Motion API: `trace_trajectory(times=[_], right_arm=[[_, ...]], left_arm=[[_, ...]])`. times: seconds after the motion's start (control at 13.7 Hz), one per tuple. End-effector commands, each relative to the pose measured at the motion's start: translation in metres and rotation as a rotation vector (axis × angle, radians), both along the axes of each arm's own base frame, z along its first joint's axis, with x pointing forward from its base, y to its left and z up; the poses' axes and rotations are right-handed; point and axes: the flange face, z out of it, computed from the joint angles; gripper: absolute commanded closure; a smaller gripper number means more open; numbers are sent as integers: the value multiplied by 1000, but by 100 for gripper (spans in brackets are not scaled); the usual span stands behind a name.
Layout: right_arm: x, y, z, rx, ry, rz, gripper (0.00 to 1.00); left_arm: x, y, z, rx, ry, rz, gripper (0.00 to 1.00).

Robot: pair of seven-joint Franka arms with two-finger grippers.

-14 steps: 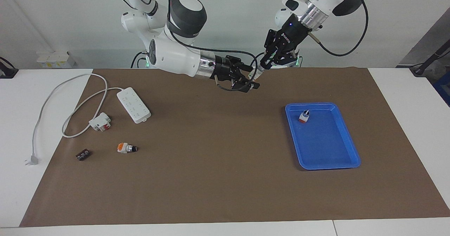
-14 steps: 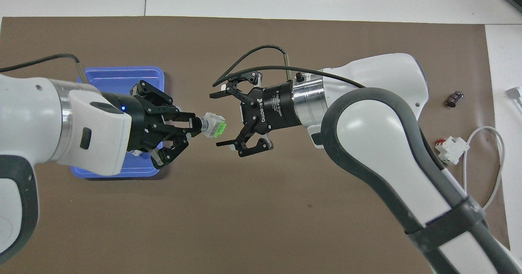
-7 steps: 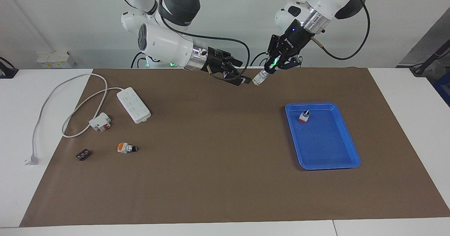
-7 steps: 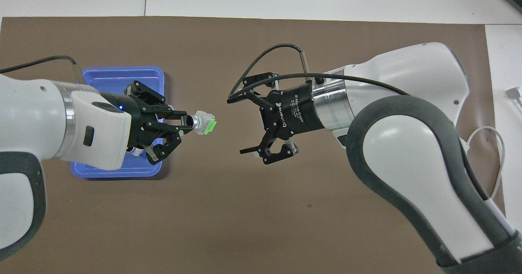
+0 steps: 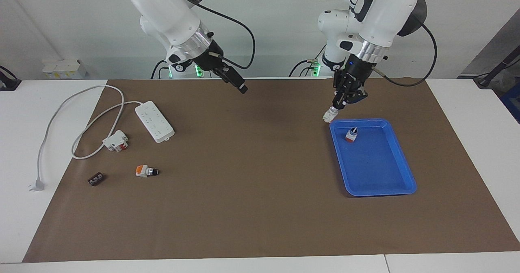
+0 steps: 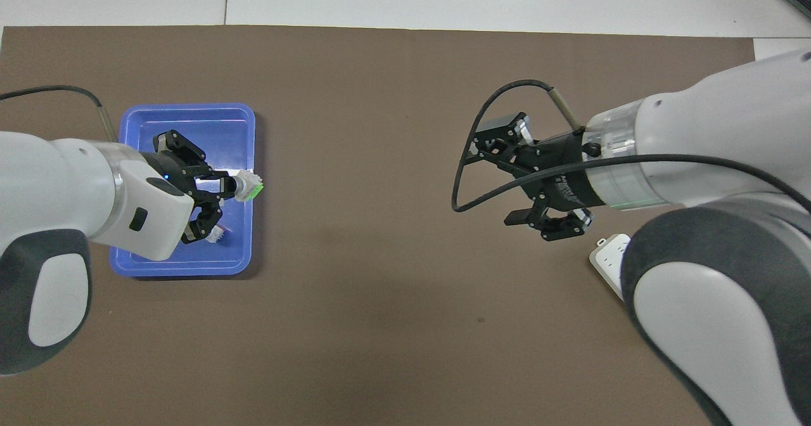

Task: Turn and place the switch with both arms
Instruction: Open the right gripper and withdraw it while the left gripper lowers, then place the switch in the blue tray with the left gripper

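- While the right arm moves, raised, over the middle of the brown mat's depth, its right gripper (image 6: 529, 191) hangs with fingers spread wide and nothing between them, over bare mat beside the white power strip (image 5: 154, 121).
- Toward that arm's end of the table lie a white-and-red block (image 5: 115, 140), an orange-ended switch (image 5: 146, 170) and a small dark part (image 5: 96, 179).
- Over at the blue tray (image 5: 400, 159), the left gripper (image 5: 343, 100) pinches the switch (image 6: 249, 185) by its knob end, green block pointing outward.
- It hangs by the middle of the tray's side that faces the right arm, above the mat.
- Inside the tray stands another orange-ended switch (image 5: 352, 135).
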Motion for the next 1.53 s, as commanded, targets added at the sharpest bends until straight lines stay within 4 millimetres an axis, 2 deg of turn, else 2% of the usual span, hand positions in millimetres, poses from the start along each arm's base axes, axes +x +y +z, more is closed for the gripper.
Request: trace_trajectory(times=[0.0, 0.15, 0.22, 0.44, 0.51, 0.58, 0.73, 0.8, 0.95, 1.02, 1.09, 1.24, 1.31, 1.38, 1.46], right_arm=[[12, -54, -7, -143, -148, 196, 0], [17, -77, -11, -450, -227, 395, 0], [18, -83, -11, -517, -238, 446, 0], [20, -99, -8, -543, -246, 491, 0], [20, -115, -3, -548, -251, 481, 0], [22, -134, -3, -550, -245, 470, 0], [18, -147, 3, -560, -249, 507, 0], [19, -160, 4, -563, -243, 502, 0], [15, -176, 7, -561, -218, 529, 0], [12, -186, 9, -553, -193, 537, 0], [10, -212, 10, -540, -172, 506, 0], [4, -215, 11, -525, -156, 528, 0], [2, -216, 12, -525, -152, 531, 0], [1, -213, 14, -531, -152, 538, 0], [0, -210, 15, -537, -154, 547, 0]], left_arm=[[21, 28, -24, 137, -57, -68, 100], [40, 47, -51, 218, -61, -115, 100], [50, 56, -66, 229, -59, -127, 100], [62, 84, -96, 260, -27, -147, 100], [62, 95, -110, 263, -4, -137, 100], [57, 105, -126, 264, 10, -134, 100], [43, 124, -149, 270, 35, -149, 100], [35, 134, -156, 271, 54, -135, 100], [15, 140, -171, 272, 93, -126, 100], [8, 141, -176, 272, 104, -125, 100], [5, 143, -177, 272, 115, -124, 100], [0, 145, -178, 273, 155, -117, 100], [-3, 145, -178, 272, 175, -107, 81], [-4, 145, -178, 270, 182, -97, 53], [-3, 147, -177, 270, 181, -93, 37]])
